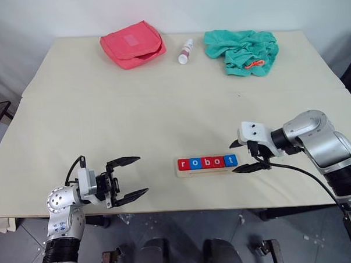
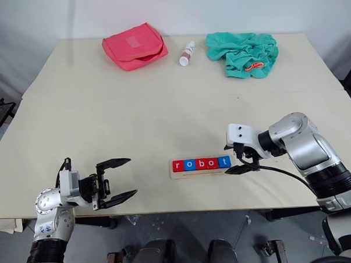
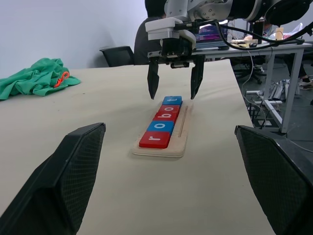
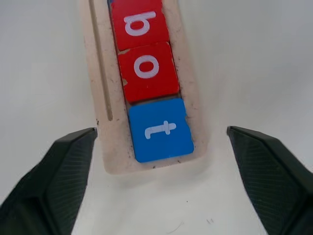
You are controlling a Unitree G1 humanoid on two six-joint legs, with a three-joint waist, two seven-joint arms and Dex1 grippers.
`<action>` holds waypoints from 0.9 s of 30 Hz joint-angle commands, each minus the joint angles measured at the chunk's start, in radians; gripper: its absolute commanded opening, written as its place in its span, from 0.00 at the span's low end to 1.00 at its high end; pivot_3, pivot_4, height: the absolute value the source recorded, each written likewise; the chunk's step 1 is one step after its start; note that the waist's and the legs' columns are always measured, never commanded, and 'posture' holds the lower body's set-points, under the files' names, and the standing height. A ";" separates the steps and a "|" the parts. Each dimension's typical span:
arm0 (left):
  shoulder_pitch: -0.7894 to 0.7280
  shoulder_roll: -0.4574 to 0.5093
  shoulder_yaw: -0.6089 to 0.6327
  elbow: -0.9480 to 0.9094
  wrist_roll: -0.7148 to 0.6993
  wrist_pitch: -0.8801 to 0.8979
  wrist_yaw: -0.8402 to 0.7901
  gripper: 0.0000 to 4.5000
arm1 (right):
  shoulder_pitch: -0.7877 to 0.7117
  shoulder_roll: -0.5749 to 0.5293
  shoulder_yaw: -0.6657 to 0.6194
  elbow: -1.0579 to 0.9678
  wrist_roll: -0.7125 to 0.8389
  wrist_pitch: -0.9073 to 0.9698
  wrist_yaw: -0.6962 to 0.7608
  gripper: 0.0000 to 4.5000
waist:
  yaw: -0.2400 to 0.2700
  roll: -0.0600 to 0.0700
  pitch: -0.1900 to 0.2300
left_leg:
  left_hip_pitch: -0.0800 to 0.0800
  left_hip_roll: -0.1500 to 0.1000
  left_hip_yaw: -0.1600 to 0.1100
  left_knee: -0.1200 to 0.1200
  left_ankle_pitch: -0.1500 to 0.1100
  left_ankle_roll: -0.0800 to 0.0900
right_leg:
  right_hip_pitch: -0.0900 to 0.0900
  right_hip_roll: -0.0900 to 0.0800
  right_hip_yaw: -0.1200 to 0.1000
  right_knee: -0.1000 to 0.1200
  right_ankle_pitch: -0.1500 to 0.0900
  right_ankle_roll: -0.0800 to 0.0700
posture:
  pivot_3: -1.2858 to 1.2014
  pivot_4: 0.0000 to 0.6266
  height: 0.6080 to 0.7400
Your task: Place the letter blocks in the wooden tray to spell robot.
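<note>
Light: bright, even, diffuse, apparently from overhead.
Shadows: soft and faint on table (image 1: pixel 163 109); small dark patch under right gripper (image 1: pixel 246 156); pale blur beneath wooden tray (image 4: pixel 105 161).
Glare: mild sheen on silver arm casing.
Focus: head views sharp throughout; left wrist view soft on near fingers (image 3: pixel 63 181).
Distortion: slight bowing of table edges.

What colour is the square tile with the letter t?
Blue square t tile with a white letter, clearest in the right wrist view.
</note>
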 commanded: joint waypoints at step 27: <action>-0.028 0.011 0.004 0.025 -0.003 -0.004 -0.022 1.00 | 0.093 -0.018 -0.097 0.007 0.054 -0.057 -0.055 0.01 | 0.000 0.000 0.000 | 0.000 0.000 0.000 0.000 0.000 0.000 | 0.000 0.000 0.000 0.000 0.000 0.000 | 0.52 0.24 1.00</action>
